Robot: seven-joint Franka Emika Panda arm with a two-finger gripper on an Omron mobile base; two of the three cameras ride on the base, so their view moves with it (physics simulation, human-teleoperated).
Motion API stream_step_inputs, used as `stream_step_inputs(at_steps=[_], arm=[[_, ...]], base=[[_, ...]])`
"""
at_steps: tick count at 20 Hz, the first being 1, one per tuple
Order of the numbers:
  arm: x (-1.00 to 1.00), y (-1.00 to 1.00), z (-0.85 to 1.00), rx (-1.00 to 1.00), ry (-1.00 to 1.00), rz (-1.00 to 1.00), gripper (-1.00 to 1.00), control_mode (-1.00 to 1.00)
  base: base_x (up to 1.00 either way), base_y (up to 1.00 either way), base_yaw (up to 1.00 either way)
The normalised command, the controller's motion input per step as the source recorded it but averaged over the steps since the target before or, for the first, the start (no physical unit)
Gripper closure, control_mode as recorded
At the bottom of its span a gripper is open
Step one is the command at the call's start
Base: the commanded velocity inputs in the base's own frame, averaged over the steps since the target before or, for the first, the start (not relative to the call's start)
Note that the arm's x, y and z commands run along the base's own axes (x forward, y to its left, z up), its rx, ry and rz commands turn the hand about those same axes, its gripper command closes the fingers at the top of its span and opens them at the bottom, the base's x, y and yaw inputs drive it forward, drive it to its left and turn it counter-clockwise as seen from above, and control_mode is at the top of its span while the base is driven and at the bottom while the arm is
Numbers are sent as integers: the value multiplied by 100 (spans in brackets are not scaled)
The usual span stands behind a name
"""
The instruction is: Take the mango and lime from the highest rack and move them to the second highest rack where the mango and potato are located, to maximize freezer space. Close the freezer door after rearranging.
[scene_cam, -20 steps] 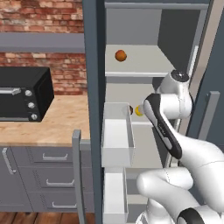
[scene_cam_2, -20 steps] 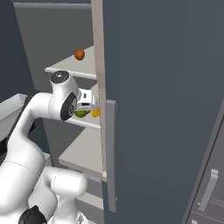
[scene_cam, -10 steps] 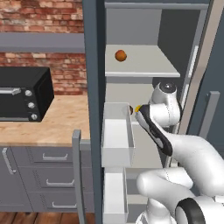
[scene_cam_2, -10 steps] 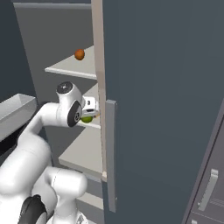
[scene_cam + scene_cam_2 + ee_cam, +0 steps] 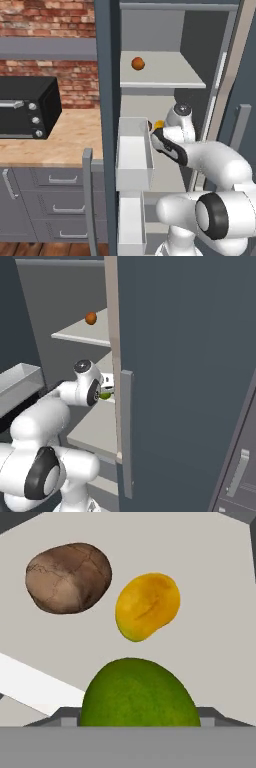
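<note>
Over the second rack the gripper clasps the lime — yellow mango and potato just beyond.

The lime is showing a finely pebbled, slightly shiny green skin. The yellow mango is looking smooth and matt, with faint mottling. The potato is looking rough and dull, its brown skin crossed by dark cracks. The shelf under them is reading as flat, matt pale grey plastic. The red mango is appearing smooth and matt. The door is presenting a smooth matt slate face with a plain beige rim. The arm is gleaming as glossy white plastic. The surface is looking like pale wood, the wall behind like rough brick
</note>
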Motion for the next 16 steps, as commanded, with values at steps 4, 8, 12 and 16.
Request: stream_step_inputs(at_steps=[4,8,12,16], arm=[[60,-12,-30,0,0,0,100,-100],[61,-11,-32,0,0,0,100,-100],[66,-4,-43,0,0,0,100,-100],[64,0,-46,0,0,0,100,-100]], base=[[0,0,0],[0,0,0],[0,0,0],[0,0,0]])
